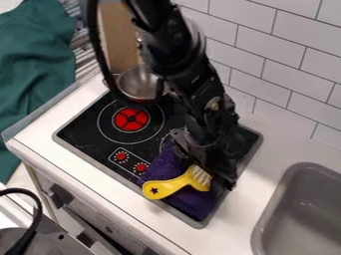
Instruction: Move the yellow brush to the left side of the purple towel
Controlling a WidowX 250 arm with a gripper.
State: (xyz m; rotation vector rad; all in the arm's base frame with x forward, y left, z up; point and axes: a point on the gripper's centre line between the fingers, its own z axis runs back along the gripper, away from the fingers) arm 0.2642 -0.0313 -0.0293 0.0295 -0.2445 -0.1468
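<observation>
A: What's at the front?
B: A black cable (37, 211) by the toy kitchen's front (100, 219), with the grey sink (266, 226) off to the right.

A: And the brush?
B: The yellow brush (168, 187) is over the purple towel (194, 203) on the stove (90, 133), handle aimed at the front edge, pale bristles right by the gripper (216, 170).

A: So is it gripped?
B: Can't tell, honestly. Wide, narrow or holding the brush, the view doesn't settle it.

A: Further back?
B: Two red dials (130, 162), then the red burner (130, 119), a metal bowl (138, 82) partly behind the arm, and white wall tiles (266, 79).
</observation>
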